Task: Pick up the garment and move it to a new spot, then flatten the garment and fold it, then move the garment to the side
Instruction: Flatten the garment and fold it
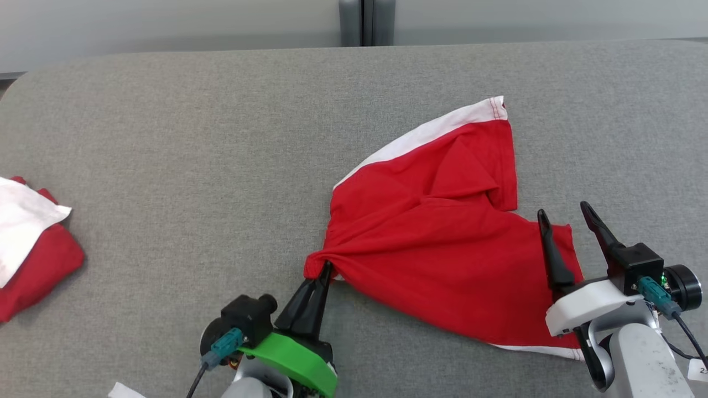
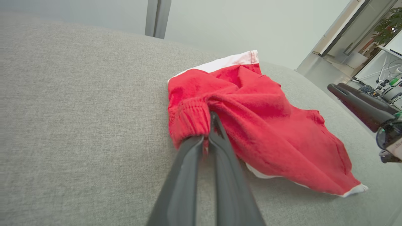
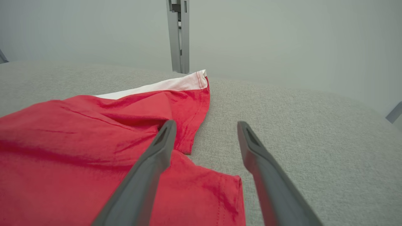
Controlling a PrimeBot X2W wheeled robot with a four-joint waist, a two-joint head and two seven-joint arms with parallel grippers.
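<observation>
Your left claw (image 1: 325,269) was clamped on the red garment (image 1: 442,243) at its bunched near-left corner. Right claw (image 1: 564,210) spread wide at its right edge, holding nothing. Garment lay mid-bench (image 1: 166,138), long axis left-right, white-hemmed leg (image 1: 475,155) pointing far-right.

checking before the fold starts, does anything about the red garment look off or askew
Yes. The red garment is not flat: the left gripper is shut on a bunched corner, pulling the cloth into a twisted point, and creases run across the middle. The right gripper is open over its right edge, holding nothing.
</observation>
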